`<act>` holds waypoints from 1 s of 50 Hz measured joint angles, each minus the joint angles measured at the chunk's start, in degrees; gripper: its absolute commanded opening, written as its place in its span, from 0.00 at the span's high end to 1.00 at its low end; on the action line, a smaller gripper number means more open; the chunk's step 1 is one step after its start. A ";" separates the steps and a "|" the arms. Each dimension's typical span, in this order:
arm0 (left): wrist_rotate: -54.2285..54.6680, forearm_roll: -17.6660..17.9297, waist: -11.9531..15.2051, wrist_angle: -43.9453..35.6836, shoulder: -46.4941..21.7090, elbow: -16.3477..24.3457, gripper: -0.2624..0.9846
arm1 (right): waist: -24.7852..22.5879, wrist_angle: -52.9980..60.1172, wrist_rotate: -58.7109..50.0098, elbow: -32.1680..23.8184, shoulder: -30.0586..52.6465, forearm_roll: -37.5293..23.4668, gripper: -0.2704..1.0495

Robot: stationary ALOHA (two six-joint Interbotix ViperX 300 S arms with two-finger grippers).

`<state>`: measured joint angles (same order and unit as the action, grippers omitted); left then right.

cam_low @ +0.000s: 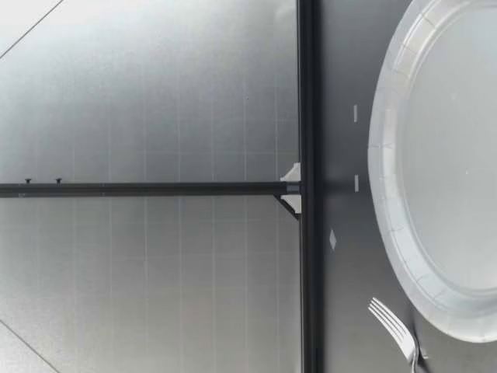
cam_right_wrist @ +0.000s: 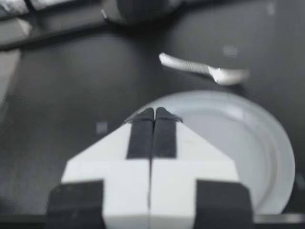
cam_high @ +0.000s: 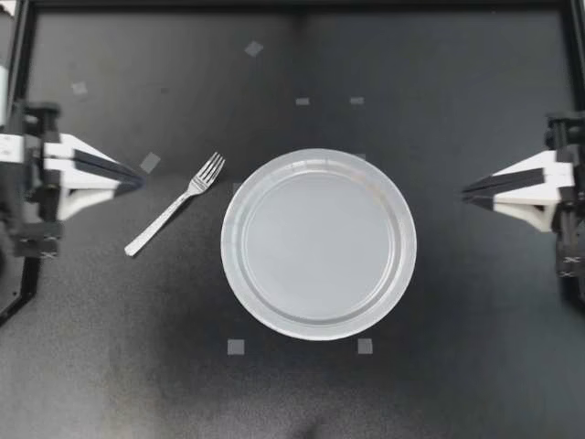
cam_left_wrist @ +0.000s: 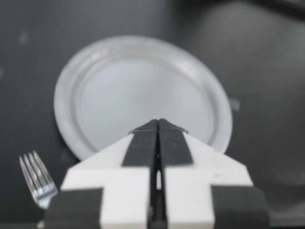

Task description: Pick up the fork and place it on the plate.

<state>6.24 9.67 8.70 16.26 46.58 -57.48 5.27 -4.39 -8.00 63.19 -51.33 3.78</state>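
A dark table (cam_high: 457,384) carried small grey tape squares. Reckoned from its middle, two squares (cam_high: 236,347) lay toward 6 o'clock and two smaller strips (cam_high: 303,101) toward 12. A tilted square (cam_high: 254,48) lay farther out near 12, and two others (cam_high: 150,163) toward 10. A black frame (cam_high: 292,5) edged the table.

Top view: diffuse overhead light at a moderate level; the dark table (cam_high: 475,366) shows a pale sheen at lower centre, the plate (cam_high: 234,247) reads bright, no hard shadows. Both wrist views are soft; the fork (cam_right_wrist: 205,70) is smeared in the right wrist view.
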 measured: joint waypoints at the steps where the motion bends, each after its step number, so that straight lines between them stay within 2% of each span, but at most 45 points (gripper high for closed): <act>1: 0.44 0.00 0.00 -0.09 -0.62 -0.18 0.85 | 0.18 -0.09 -0.18 0.09 0.44 0.00 0.85; 5: 2.29 0.18 0.00 -0.97 -2.37 -1.23 0.85 | 0.35 -0.26 -0.97 0.62 1.23 0.00 0.79; 12: 5.19 0.26 0.00 -1.58 -3.16 -3.52 0.75 | 0.35 1.49 -2.81 2.46 0.35 0.00 0.61; 15: 5.98 0.26 0.00 -1.49 -3.43 -4.39 0.67 | 0.44 2.81 -3.60 3.25 0.26 0.00 0.53; 19: 6.94 0.35 0.09 -0.79 -4.48 -4.92 0.50 | 0.44 3.52 -4.48 3.78 0.88 0.00 0.44; 25: 7.65 0.35 0.09 0.00 -6.94 -4.92 0.28 | 0.62 3.43 -5.10 3.87 3.96 0.00 0.43; 33: 7.38 0.09 0.09 0.09 -12.30 -3.69 0.32 | 1.05 1.93 -5.10 3.60 9.23 0.00 0.43; 39: 7.03 -1.49 0.35 0.53 -19.42 -1.58 0.34 | 1.23 1.76 -5.10 3.34 12.30 -0.09 0.43; 50: 6.50 -5.19 3.87 2.99 -31.99 0.44 0.34 | 1.32 2.90 -7.03 3.34 12.83 0.00 0.43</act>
<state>12.74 4.48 12.57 19.25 14.59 -57.04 6.59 -1.49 -15.03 66.53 -38.50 3.78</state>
